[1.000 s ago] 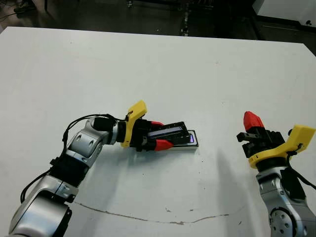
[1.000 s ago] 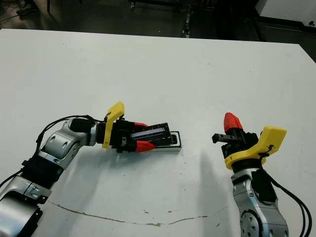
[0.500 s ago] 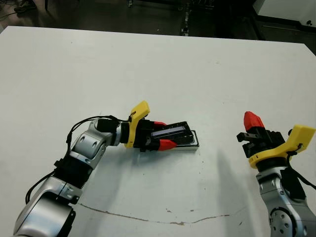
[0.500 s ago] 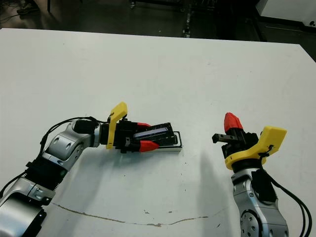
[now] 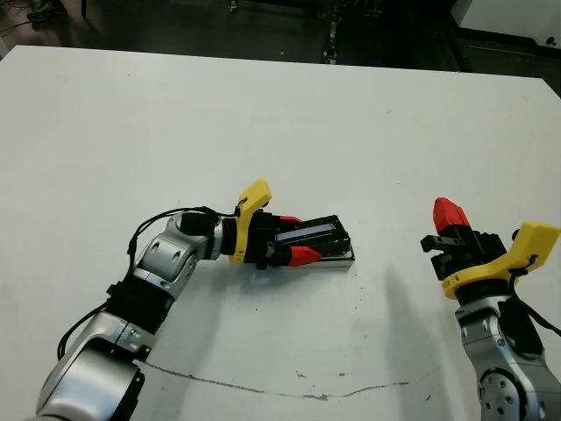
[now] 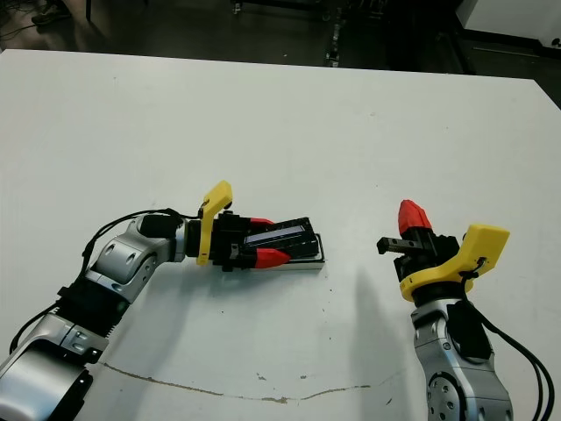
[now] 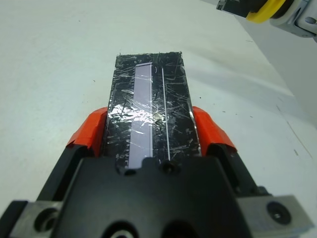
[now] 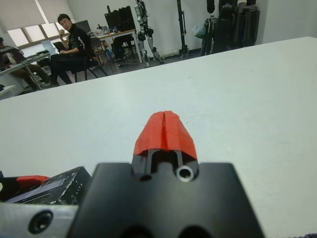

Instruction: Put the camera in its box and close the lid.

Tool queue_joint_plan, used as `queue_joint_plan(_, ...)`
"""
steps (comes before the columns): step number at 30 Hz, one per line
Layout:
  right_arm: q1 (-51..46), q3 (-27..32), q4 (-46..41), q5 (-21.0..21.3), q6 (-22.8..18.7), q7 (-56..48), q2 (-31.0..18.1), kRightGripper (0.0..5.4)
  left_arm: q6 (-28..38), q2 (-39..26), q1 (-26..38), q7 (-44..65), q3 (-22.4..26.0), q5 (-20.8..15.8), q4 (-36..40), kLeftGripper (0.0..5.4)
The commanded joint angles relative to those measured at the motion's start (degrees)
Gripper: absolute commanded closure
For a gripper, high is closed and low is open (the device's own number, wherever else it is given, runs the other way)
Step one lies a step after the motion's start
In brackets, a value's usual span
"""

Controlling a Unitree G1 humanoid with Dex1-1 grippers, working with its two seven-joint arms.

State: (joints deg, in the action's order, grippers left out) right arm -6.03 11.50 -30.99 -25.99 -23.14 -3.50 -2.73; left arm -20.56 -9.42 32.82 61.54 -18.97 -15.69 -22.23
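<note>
L gripper (image 5: 298,245) clamps the lid (image 7: 151,111) over the box (image 5: 344,258) mid-counter (image 5: 263,105); camera unseen, presumably inside. R gripper (image 8: 165,130) idles, jaws closed, empty. Next: square lid, press flush, release.

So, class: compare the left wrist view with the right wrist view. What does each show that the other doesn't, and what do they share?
Only the left wrist view shows both of the left tool's red fingers, clamping the lid. Only the right wrist view shows the right tool with its fingers pressed together, holding nothing, and seated people beyond the table. Both show the white table and the lid.
</note>
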Motion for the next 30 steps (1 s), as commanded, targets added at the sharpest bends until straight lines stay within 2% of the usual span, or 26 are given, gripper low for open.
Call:
queue_joint_plan(1,-0.1,0.7,-0.5,-0.1,-1.2,0.9,-0.9,5.40,-2.0,4.7,-2.9,3.1,-5.0,0.3,-2.3,2.23)
queue_joint_plan(6,-0.1,0.5,-0.4,0.4,-0.6,0.8,-1.1,5.40,-1.2,6.0,-2.1,3.3,-5.0,0.6,-5.2,2.23)
queue_joint_plan(18,-0.4,0.6,-0.4,0.2,-0.5,0.6,-1.2,5.40,6.3,8.4,-0.5,5.8,-6.2,2.6,-11.3,2.23)
queue_joint_plan(30,-0.4,0.6,-0.2,0.2,-0.4,0.6,-0.9,5.40,9.6,8.4,-0.5,7.4,-7.0,3.2,-12.6,2.23)
